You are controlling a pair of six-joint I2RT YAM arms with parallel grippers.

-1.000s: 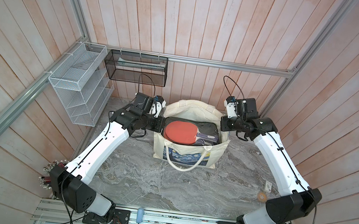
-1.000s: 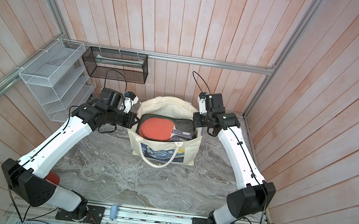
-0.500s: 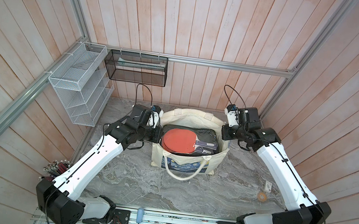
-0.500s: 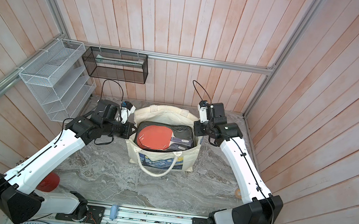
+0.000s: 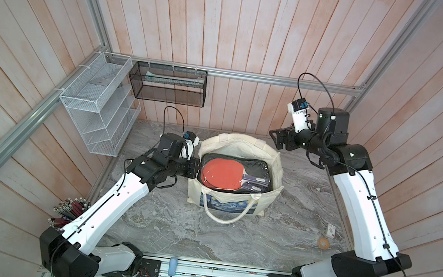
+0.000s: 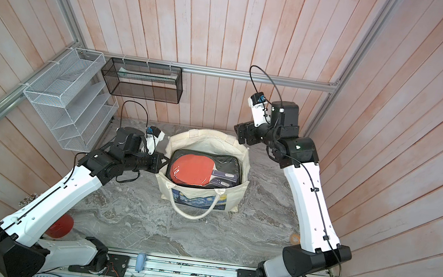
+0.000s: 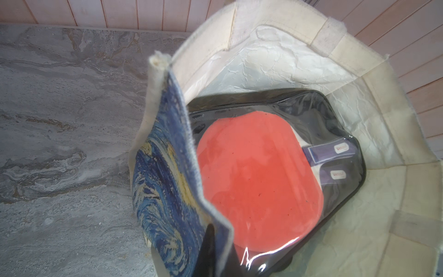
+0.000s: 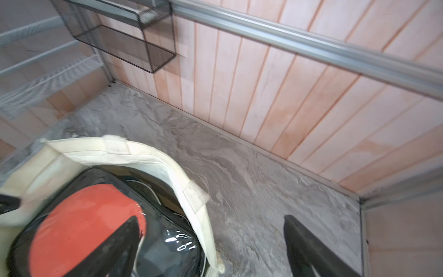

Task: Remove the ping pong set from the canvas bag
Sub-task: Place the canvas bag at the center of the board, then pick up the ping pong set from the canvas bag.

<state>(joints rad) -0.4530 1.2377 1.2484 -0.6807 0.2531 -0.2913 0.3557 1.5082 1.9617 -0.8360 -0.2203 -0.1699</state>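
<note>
Inside the canvas bag, the ping pong set lay flat in its black case, red paddle up.
The left gripper was clamped on the bag's left rim; the right gripper hung clear of the bag, near its far right corner, jaws spread wide, gripping nothing.

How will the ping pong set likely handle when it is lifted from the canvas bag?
The ping pong set has a glossy clear cover with glare, so probably slippery. The paddles inside likely keep it stiff. It nearly fills the canvas bag, so the soft walls may drag along.
</note>
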